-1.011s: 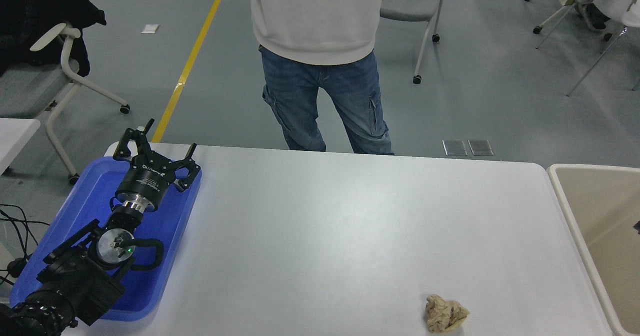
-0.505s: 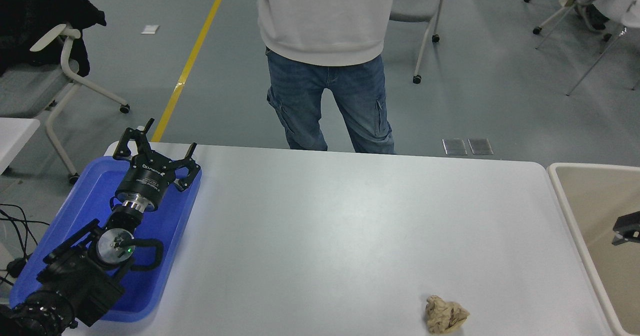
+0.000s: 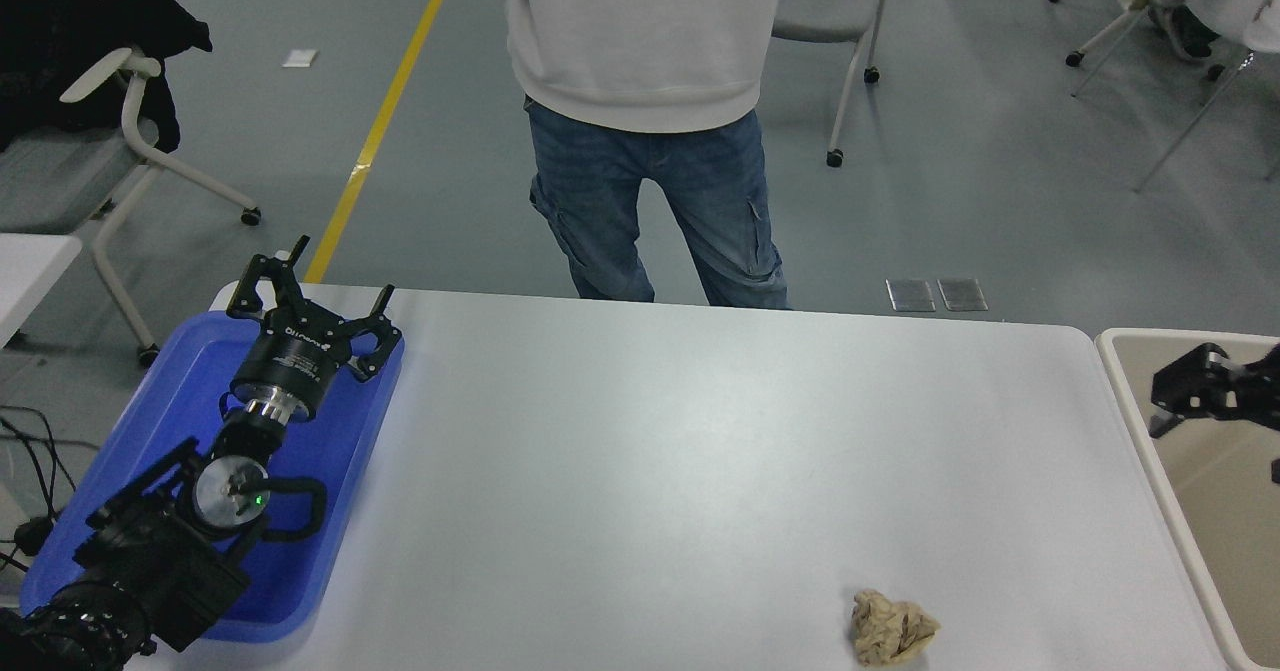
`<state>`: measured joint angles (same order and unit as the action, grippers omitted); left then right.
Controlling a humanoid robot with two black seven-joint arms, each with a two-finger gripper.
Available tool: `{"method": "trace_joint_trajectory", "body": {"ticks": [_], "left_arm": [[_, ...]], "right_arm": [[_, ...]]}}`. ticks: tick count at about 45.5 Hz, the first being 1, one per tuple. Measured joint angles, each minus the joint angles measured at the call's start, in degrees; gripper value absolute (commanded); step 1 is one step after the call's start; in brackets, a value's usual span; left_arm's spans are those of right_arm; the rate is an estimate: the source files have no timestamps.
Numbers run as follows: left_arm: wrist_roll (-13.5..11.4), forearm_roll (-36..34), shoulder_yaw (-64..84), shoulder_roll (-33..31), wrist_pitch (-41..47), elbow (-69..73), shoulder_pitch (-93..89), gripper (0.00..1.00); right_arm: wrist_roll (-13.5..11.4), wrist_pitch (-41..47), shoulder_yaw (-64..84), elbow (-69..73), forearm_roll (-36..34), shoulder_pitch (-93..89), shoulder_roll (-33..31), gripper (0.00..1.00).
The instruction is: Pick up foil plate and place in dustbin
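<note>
Head view shows the right gripper [image 3: 1165,406] coming in from the right edge, hanging over the dustbin [image 3: 1120,371]; only part of it is in frame, and whether its fingers are spread or closed I cannot tell, nor whether it has hold of anything. No foil plate shows anywhere on the table or in the visible part of the bin. The dustbin itself stands at the table's right end, with an off-white rounded rim and a plain beige inside. On the white table [image 3: 700,431], near its front edge, lies a small crumpled brown paper ball [image 3: 892,628], well apart from the bin. At the lower left the left gripper [image 3: 312,289] is parked over a blue tray [image 3: 330,511], its fingers spread wide and holding nothing; white lettering runs across its body but is too small to read. A person [image 3: 650,121] in a pale top and blue jeans stands at the far side
</note>
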<state>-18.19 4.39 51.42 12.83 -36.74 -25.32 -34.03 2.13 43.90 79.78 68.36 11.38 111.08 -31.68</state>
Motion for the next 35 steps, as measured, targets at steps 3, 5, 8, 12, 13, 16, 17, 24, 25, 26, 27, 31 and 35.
{"method": "trace_joint_trajectory", "body": {"ticks": [3, 5, 8, 12, 13, 16, 17, 24, 25, 26, 27, 31, 35], "left_arm": [[0.0, 0.0, 0.0, 0.0, 0.0, 0.0, 0.0, 1.00], [0.0, 0.0, 0.0, 0.0, 0.0, 0.0, 0.0, 1.00], [0.0, 0.0, 0.0, 0.0, 0.0, 0.0, 0.0, 1.00], [0.0, 0.0, 0.0, 0.0, 0.0, 0.0, 0.0, 1.00], [0.0, 0.0, 0.0, 0.0, 0.0, 0.0, 0.0, 1.00], [0.0, 0.0, 0.0, 0.0, 0.0, 0.0, 0.0, 1.00], [0.0, 0.0, 0.0, 0.0, 0.0, 0.0, 0.0, 1.00], [0.0, 0.0, 0.0, 0.0, 0.0, 0.0, 0.0, 1.00], [0.0, 0.0, 0.0, 0.0, 0.0, 0.0, 0.0, 1.00], [0.0, 0.0, 0.0, 0.0, 0.0, 0.0, 0.0, 1.00], [0.0, 0.0, 0.0, 0.0, 0.0, 0.0, 0.0, 1.00], [0.0, 0.0, 0.0, 0.0, 0.0, 0.0, 0.0, 1.00], [0.0, 0.0, 0.0, 0.0, 0.0, 0.0, 0.0, 1.00]], "right_arm": [[0.0, 0.3, -0.1, 0.9, 0.1, 1.3, 2.1, 1.00], [0.0, 0.4, -0.5, 1.5, 0.1, 2.1, 3.5, 1.00], [0.0, 0.6, -1.1, 2.0, 0.1, 3.1, 5.5, 1.00], [0.0, 0.8, -2.3, 2.4, 0.1, 4.2, 8.1, 1.00], [0.0, 0.8, -2.6, 2.5, 0.1, 4.3, 8.5, 1.00], [0.0, 0.9, -3.4, 2.6, 0.1, 4.8, 10.0, 1.00], [0.0, 0.9, -3.8, 2.7, 0.1, 5.0, 10.5, 1.00], [0.0, 1.0, -6.1, 2.8, 0.0, 6.2, 12.3, 1.00], [0.0, 1.0, -6.4, 2.8, 0.0, 6.6, 12.5, 1.00], [0.0, 1.0, -6.7, 2.8, 0.0, 6.8, 12.7, 1.00], [0.0, 1.0, -6.9, 2.8, 0.0, 7.1, 12.8, 1.00], [0.0, 1.1, -7.3, 2.9, 0.1, 8.2, 13.5, 1.00], [0.0, 1.1, -7.6, 3.0, 0.4, 9.0, 13.9, 1.00]]}}
